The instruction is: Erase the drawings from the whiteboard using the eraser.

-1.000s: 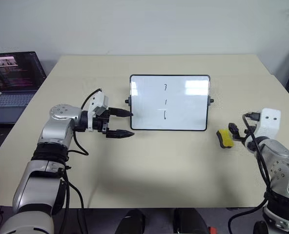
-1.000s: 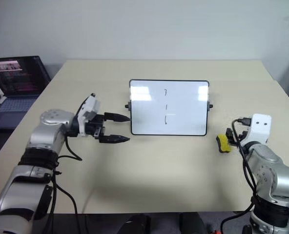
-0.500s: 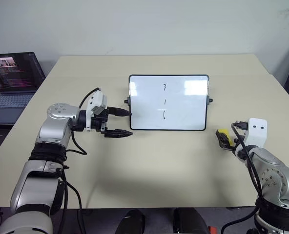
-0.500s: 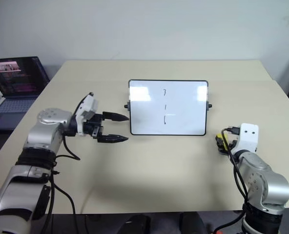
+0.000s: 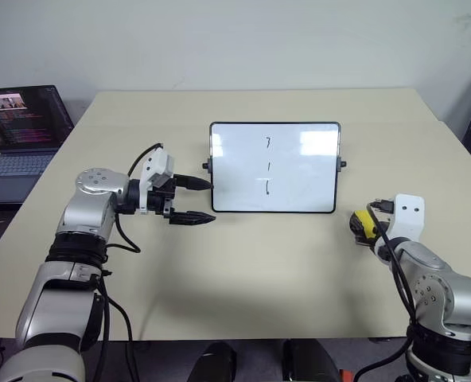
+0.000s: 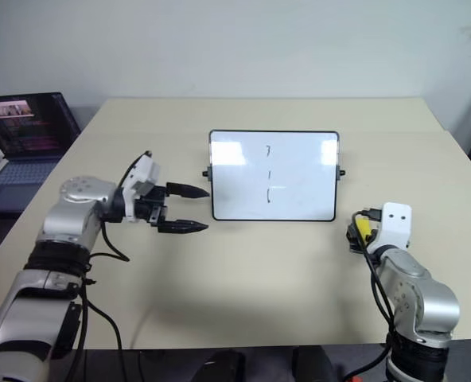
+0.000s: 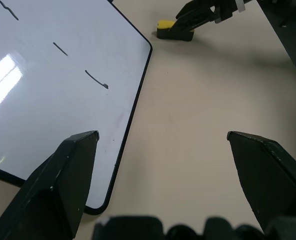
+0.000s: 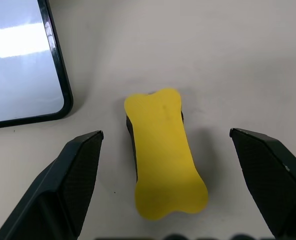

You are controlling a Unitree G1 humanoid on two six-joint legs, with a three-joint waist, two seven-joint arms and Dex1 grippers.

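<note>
Left eye view: The whiteboard (image 5: 274, 168) stands near the middle of the frame on the tan table (image 5: 243, 270). It leans back a bit, so its white face looks toward the robot. The drawings (image 5: 268, 165) are three thin dark marks in a column, one above the other, near the middle of the board. None is wiped yet. The left hand (image 5: 196, 200) is at the middle left, just beside the board's left edge, with its two black fingers spread and nothing in them. I think it waits there to steady the board. The eraser (image 5: 365, 225) lies on the table at the lower right, below the board's right corner. The right hand (image 5: 366, 231) is right over it.

Right eye view: This is the same scene. A laptop (image 6: 27, 127) sits at the far left edge, away from the job.

Left wrist view: The board runs across the upper left, with all three of the marks in sight. The eraser shows as a small yellow bit at the top, with the right hand's dark fingers beside it.

Right wrist view: The eraser lies flat in the middle of the frame, yellow side up, dark side down on the table. Its long way runs up and down the frame, tipped a little. The right hand's fingers (image 8: 73, 175) are wide apart, one on each long side, not touching it. That looks like a good line-up to squeeze it across its narrow middle.
</note>
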